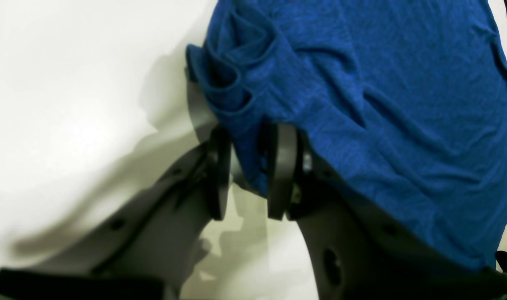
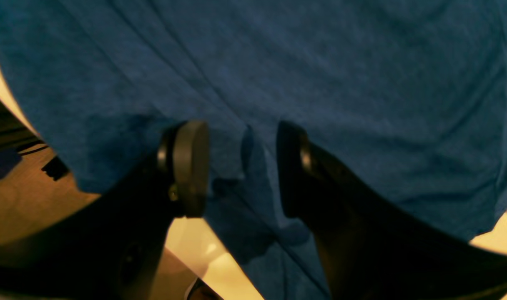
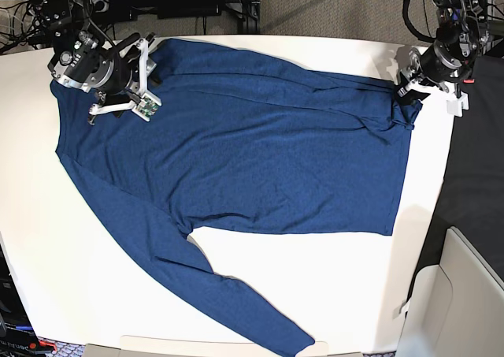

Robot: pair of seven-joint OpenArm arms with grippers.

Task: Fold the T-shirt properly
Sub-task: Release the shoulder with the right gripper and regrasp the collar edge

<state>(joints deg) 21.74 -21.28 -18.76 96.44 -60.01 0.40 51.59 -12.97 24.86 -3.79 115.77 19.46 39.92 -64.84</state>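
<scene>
One T-shirt (image 3: 260,152) is laid out flat on the white table (image 3: 47,247), its long axis running left to right across the far half, with one long sleeve (image 3: 197,278) trailing toward the near edge. Two arms are counted, one at each far corner of the garment. The left gripper (image 1: 247,171) is seen at the far right corner, clamped on a bunched fold of cloth between its pads. The right gripper (image 2: 241,166) is seen at the far left corner; its jaws stand apart with fabric lying between and beneath them, and whether cloth is pinched cannot be told. The body of the shirt lies nearward of both grippers, so a fold toward the near edge is judged likely.
</scene>
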